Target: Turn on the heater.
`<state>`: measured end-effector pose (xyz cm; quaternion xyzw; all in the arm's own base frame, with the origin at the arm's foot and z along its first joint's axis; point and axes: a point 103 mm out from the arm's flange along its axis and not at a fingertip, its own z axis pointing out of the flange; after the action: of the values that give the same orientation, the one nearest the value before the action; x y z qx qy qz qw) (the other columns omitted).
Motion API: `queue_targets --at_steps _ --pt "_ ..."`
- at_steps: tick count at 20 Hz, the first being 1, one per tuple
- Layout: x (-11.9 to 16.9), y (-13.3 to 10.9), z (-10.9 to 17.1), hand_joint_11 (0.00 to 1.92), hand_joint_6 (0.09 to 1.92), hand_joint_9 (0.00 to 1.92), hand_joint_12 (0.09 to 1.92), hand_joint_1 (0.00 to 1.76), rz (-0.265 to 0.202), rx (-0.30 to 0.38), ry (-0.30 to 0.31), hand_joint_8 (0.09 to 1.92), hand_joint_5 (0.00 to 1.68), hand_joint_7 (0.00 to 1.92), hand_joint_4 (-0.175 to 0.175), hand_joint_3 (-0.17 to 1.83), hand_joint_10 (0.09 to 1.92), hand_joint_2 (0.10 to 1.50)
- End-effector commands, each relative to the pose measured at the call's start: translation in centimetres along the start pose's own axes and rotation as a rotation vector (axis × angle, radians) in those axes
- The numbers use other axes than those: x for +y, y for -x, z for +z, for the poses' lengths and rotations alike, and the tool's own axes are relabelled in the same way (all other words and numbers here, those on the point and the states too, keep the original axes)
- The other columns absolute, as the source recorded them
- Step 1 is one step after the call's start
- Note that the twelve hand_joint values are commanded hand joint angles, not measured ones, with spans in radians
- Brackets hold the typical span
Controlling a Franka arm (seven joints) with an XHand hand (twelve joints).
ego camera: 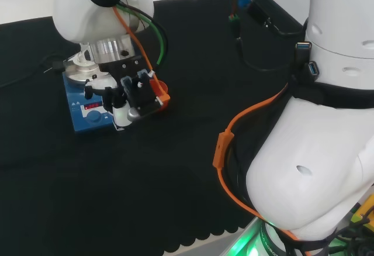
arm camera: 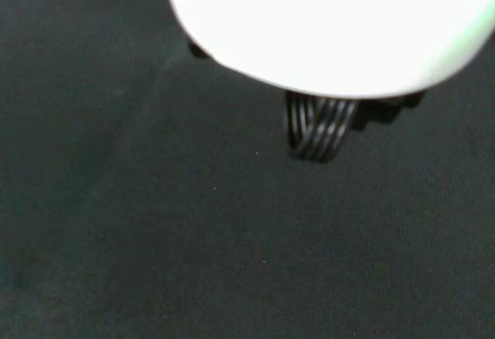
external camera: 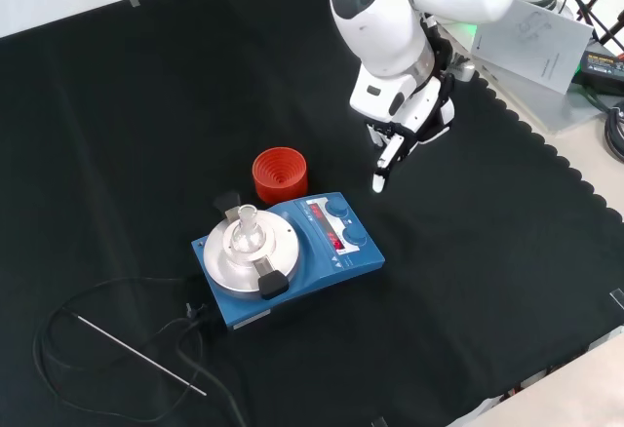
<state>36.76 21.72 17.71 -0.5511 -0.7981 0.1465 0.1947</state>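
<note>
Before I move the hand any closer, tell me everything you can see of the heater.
The heater is a blue box sitting flat on the black cloth. It has a round silver top plate, a small clear flask clamped on it, two blue knobs and a red display on its sloped front. A black cable leaves its rear. The red ribbed ring stands beside it. The hand hovers apart, not touching.
</note>
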Motion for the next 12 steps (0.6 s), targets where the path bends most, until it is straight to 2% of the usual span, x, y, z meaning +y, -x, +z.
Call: queue_targets --at_steps 1,7,12 --pt "-0.3 0.4 0.3 1.28 0.52 1.51 1.26 1.48 0.032 0.019 0.033 1.53 0.01 1.25 -0.035 1.68 1.31 0.26" --pt "0.8 0.9 0.2 1.28 0.51 1.52 1.27 1.48 0.041 0.024 0.045 1.53 0.01 1.25 -0.035 1.69 1.31 0.26" --pt "2.2 0.6 0.1 1.28 0.51 1.52 1.27 1.48 0.016 0.013 0.028 1.54 0.01 1.25 -0.036 1.69 1.31 0.26"
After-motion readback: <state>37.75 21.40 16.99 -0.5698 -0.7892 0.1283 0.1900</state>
